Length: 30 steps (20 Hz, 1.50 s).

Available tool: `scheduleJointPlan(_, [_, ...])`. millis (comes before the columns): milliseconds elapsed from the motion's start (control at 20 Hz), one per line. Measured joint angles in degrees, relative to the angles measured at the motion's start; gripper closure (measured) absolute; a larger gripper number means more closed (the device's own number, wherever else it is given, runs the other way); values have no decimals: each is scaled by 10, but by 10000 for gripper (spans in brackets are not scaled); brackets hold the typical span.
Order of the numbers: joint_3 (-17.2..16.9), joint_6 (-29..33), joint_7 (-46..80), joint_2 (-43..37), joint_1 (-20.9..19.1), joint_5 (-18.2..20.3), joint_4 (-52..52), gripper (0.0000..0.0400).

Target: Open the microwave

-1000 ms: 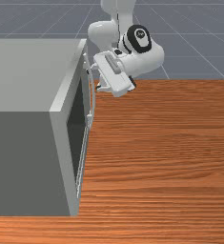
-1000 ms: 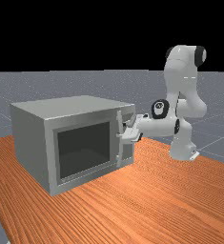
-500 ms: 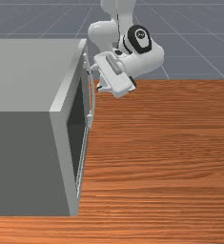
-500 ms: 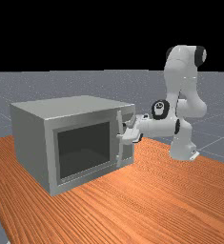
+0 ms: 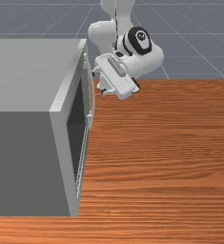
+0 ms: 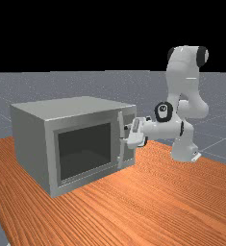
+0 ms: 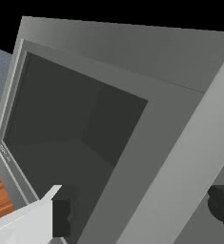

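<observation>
Microwave (image 6: 28, 139) stands upright on the wooden bench (image 6: 157, 192). Its door (image 6: 115, 139), with dark window (image 6: 85, 151), is closed against the microwave body. Handle (image 6: 121, 122): upright, bowed bar on the microwave's front, between window and narrow side panel (image 6: 130, 153). Panda arm (image 6: 183, 79) rises beside the microwave, off its panel side, and reaches in toward the front face. Gripper (image 6: 124, 134) is at the microwave's handle, along its middle stretch. Jaws: open, spread around the bar, one on the microwave's window side, the other on its panel side. Wrist view: gap plain on the window side, narrow on the panel side; cannot tell whether the nearer jaw touches.
</observation>
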Motion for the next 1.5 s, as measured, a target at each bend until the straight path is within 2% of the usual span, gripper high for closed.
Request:
scheduleJointPlan(100, [4, -2, 0, 4, -3, 0, 0, 0])
scheduleJointPlan(150, [4, 20, 0, -3, -6, -13, -7, 0])
scheduleJointPlan(300, [15, 16, 0, 4, -9, -9, -6, 0])
scheduleJointPlan(350, [20, 18, 0, 4, -11, -23, -11, 0])
scheduleJointPlan(750, [64, 9, 0, 6, 6, -15, 2, 0])
scheduleJointPlan(900, [73, 13, 0, 6, 18, 13, 11, 0])
scheduleJointPlan(950, [80, 12, 0, 1, 21, -12, 1, 0])
scheduleJointPlan(1100, [97, 10, 0, 2, 42, 18, 11, 0])
scheduleJointPlan(1150, [104, 5, 0, -1, 46, 1, 5, 0])
scheduleJointPlan(1300, [117, 3, 0, -1, 62, 29, 14, 0])
scheduleJointPlan(1350, [122, 6, 0, -4, 65, 20, 11, 0])
scheduleJointPlan(1500, [132, 4, 0, -3, 78, 42, 20, 0])
